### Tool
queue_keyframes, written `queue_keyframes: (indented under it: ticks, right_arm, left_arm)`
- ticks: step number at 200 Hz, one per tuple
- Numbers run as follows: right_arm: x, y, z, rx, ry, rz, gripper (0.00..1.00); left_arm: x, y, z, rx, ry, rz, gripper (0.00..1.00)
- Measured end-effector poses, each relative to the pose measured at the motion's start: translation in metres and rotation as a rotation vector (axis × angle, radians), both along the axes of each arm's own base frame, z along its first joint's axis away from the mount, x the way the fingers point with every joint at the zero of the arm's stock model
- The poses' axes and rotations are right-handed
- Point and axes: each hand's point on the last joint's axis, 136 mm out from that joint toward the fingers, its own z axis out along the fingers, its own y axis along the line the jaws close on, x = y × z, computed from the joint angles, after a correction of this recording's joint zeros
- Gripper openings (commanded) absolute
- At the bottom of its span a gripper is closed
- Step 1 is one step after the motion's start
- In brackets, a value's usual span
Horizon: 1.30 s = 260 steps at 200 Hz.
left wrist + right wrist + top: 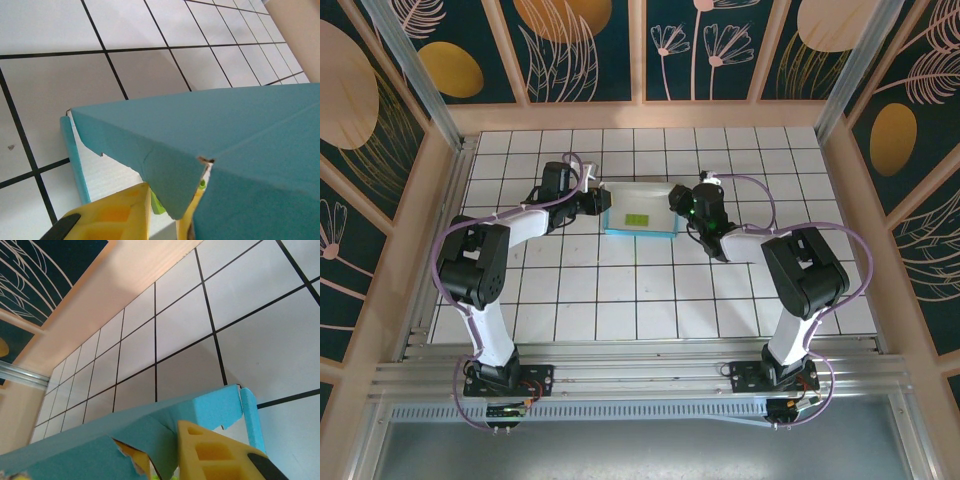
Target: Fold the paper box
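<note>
"Well, from above, how far along is it?"
"Partway, probably. The paper box (645, 197) sits on the desk (620, 300), well away from the arm bases. Its walls are raised into a shallow tray, pale inside, with a lime-green block (638, 219) lying in it. The left hand (603, 202) is at its left end, the right hand (678, 203) at its right end. Closing it up seems left to do."
"And the left wrist camera?"
"Yellow fingers (115, 220) sit close together, apparently pinching a teal corner flap."
"The right wrist?"
"Much the same: its fingers (220, 455) squeeze the end wall, whose edge looks ragged."
"Any writing?"
"None readable anywhere."
</note>
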Motion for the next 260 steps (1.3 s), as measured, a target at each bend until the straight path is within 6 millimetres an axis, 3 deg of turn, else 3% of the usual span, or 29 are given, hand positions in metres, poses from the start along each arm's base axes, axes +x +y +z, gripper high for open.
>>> queue_keyframes:
  ticks: [84,126,191,226,260]
  right_arm:
    - [-0.002,0.007,-0.008,-0.001,0.015,-0.021,0.21]
    - [-0.027,0.007,-0.04,-0.102,0.054,0.023,0.24]
    - [-0.035,0.008,-0.047,-0.211,0.026,0.051,0.33]
    - [-0.048,0.003,-0.036,-0.213,0.005,0.064,0.38]
    - [-0.068,0.007,0.007,-0.151,-0.058,0.117,0.43]
  left_arm:
    - [-0.012,0.0,-0.009,-0.016,0.037,0.003,0.2]
    - [-0.03,0.0,-0.03,-0.012,0.088,-0.012,0.2]
    - [-0.048,0.005,-0.021,-0.031,0.075,-0.01,0.31]
    - [-0.06,0.008,-0.006,-0.048,0.048,-0.005,0.33]
    - [-0.082,0.011,0.027,-0.1,-0.002,0.007,0.38]
